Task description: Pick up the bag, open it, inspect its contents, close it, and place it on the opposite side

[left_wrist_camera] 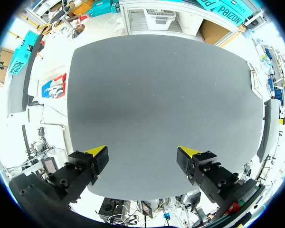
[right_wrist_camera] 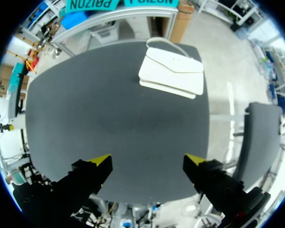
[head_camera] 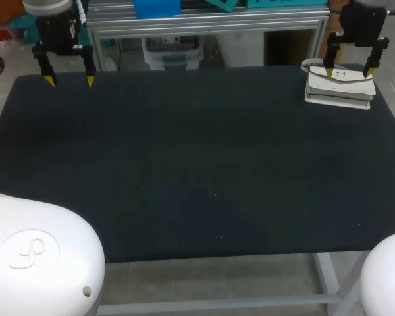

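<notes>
Holding our left gripper spread wide with nothing between its yellow tips, we hang it above the far left corner of the dark table; in the left wrist view the tabletop lies under and ahead of it; our right gripper is likewise wide apart and grips nothing, raised over the far right corner; the white handbag lies flat on the table at that corner, ahead of the right gripper in the right wrist view and not touched by it; its flap is folded down shut and its strap curls out at the far end, near the table's back edge; the two grippers are well apart, one at each side
</notes>
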